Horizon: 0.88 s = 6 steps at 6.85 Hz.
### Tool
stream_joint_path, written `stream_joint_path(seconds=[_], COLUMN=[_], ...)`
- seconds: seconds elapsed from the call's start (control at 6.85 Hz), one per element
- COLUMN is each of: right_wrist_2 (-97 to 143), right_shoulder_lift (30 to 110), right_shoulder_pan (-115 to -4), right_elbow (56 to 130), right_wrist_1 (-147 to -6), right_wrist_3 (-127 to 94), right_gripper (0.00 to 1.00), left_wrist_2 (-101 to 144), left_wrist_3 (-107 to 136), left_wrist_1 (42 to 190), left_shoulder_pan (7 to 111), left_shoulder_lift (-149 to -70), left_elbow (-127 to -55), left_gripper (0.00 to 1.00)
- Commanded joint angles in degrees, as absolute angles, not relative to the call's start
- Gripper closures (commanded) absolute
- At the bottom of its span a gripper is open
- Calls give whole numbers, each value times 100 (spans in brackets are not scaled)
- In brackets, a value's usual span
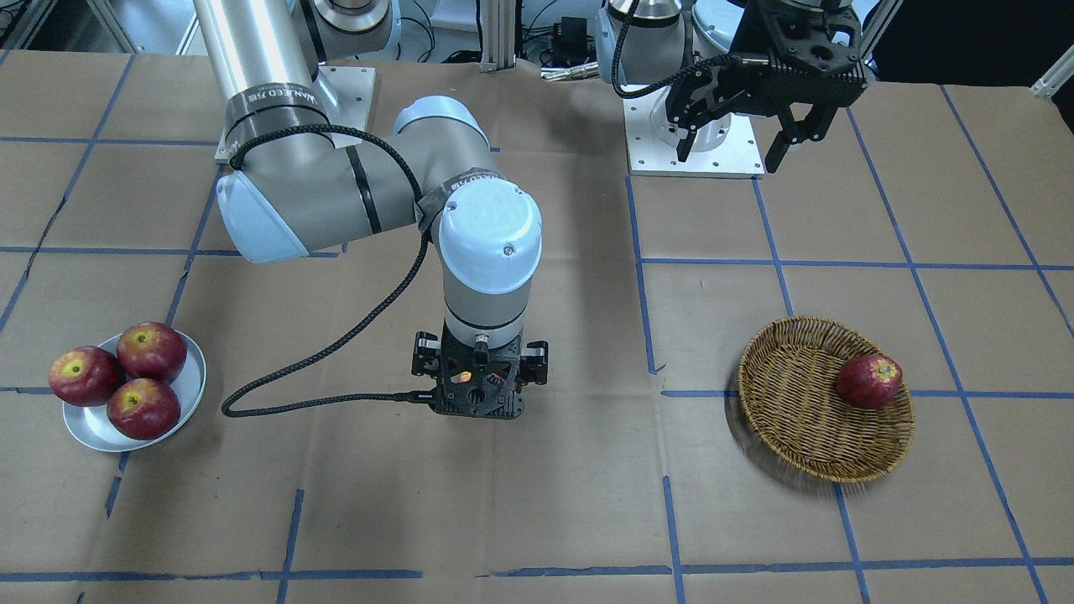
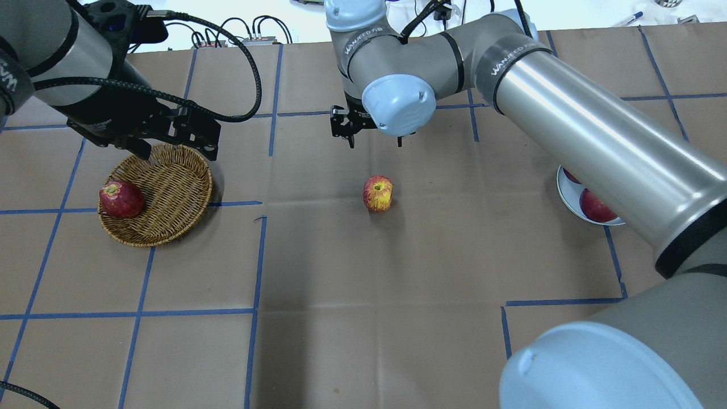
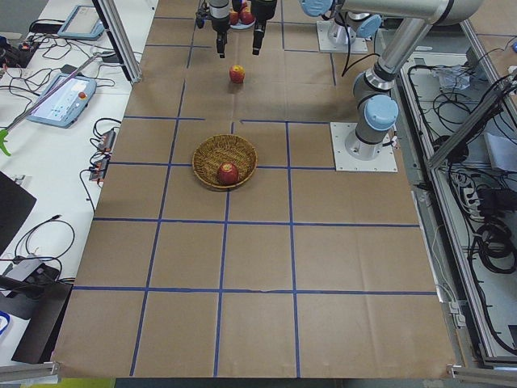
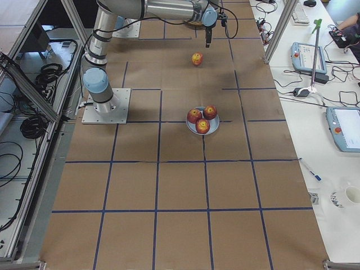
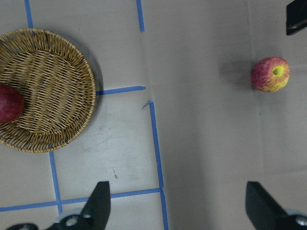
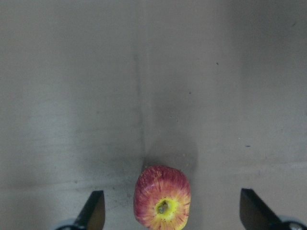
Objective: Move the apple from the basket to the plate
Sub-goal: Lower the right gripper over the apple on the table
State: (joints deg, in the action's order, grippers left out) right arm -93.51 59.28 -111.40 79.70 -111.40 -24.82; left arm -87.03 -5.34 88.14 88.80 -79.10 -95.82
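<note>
The pale streaky apple with a yellow stem hollow lies on the bare table paper mid-table, outside the basket; it also shows in the right wrist view and the left wrist view. My right gripper hangs open above it, a little beyond it, not touching. The wicker basket at the left holds one dark red apple. My left gripper is open and empty high above the table, beside the basket. The metal plate holds three glossy red apples.
In the overhead view the right arm's big links cross the right side and hide most of the plate. In the front view the right wrist hides the pale apple. Blue tape lines grid the brown paper.
</note>
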Motion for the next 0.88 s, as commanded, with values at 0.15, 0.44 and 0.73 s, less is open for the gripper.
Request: stream_joint_path(seconds=[0.15, 0.44, 0.73], right_wrist_2=[-9343, -9334, -9299], right_shoulder_lift=[5915, 5906, 5871], right_shoulder_pan=[-11179, -11180, -11188], right_elbow=[8963, 9480, 9842], right_wrist_1=[-12364, -13074, -13507], right_wrist_3=[-2461, -2260, -2259], right_gripper=[0, 0, 0], left_wrist_2=[-8658, -8701, -8701], left_wrist_3=[-396, -369, -369], left_wrist_1=[8842, 8754, 8754], left_shoulder_pan=[8851, 8851, 8851], left_shoulder_lift=[-7866, -7831, -7840], left_elbow=[-9668, -9703, -9712], left_gripper=[1, 1, 1])
